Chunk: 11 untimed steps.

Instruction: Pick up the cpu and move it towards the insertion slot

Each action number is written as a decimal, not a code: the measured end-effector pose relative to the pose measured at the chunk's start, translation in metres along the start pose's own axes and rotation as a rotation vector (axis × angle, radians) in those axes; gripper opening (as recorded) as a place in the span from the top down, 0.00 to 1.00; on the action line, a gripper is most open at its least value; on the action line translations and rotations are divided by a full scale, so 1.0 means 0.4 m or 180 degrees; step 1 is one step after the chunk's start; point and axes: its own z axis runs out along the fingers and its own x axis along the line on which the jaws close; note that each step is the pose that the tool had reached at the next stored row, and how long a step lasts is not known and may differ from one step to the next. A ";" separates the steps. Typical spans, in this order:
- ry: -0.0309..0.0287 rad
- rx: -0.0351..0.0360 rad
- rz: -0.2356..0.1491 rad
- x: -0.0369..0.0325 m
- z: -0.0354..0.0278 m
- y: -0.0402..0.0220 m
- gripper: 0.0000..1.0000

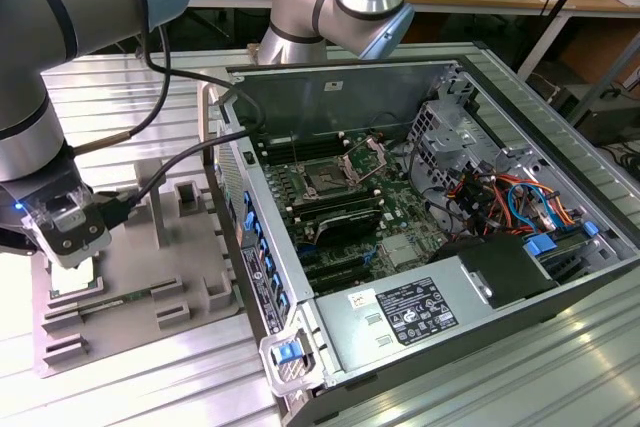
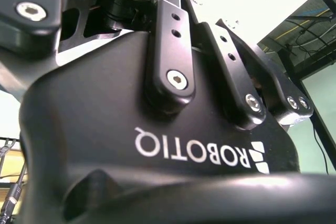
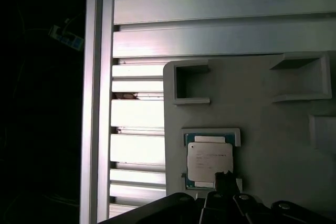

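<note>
The cpu (image 3: 209, 163), a small pale silvery square chip, lies flat in a shallow pocket of the grey tray (image 3: 257, 114) in the first wrist view. My gripper (image 3: 226, 195) is right at the chip's edge, its dark parts overlapping one corner. In the exterior view the gripper (image 1: 70, 252) hangs low over the tray (image 1: 140, 277) at the exterior view's left, with the cpu (image 1: 78, 274) just beneath it. The insertion slot (image 1: 326, 180) sits in the green board inside the open computer case, its metal bracket (image 1: 366, 159) hinged up. The second wrist view looks closely at the gripper's black body (image 2: 173, 145).
The open computer case (image 1: 450, 237) fills the exterior view's right, with cables, a power supply box (image 1: 415, 312) and drive bays inside. Raised grey frames (image 3: 191, 83) stand on the tray. Ribbed aluminium table slats (image 3: 210, 30) surround it. Black cables (image 1: 160, 172) trail from the arm.
</note>
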 end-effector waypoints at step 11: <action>0.0000 0.0000 -0.0001 0.002 0.009 -0.002 0.89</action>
